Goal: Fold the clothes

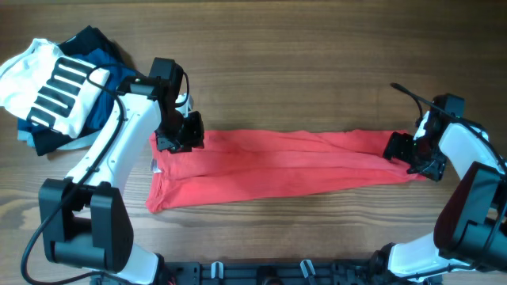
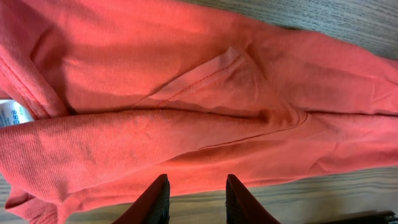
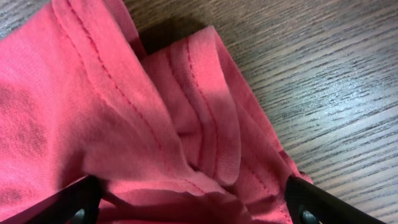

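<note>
1. The right tool has its jaws wide apart and straddles the bunched, stitched hem of the red T-shirt. Cloth lies between the fingers, unclamped as far as the right wrist view shows.
2. The left tool is also apart and grips nothing. Bare bench shows in its gap, and the shirt lies below its fingertips, at the end with the white label.
3. The shirt is a long narrow band running left to right across the bench, with one tool at each end. Judged from this, the next fold turns on that axis: one end carried over towards the other.
4. Farthest off, behind the left arm, the white striped garment sits on the navy garments, well apart from the shirt.
</note>
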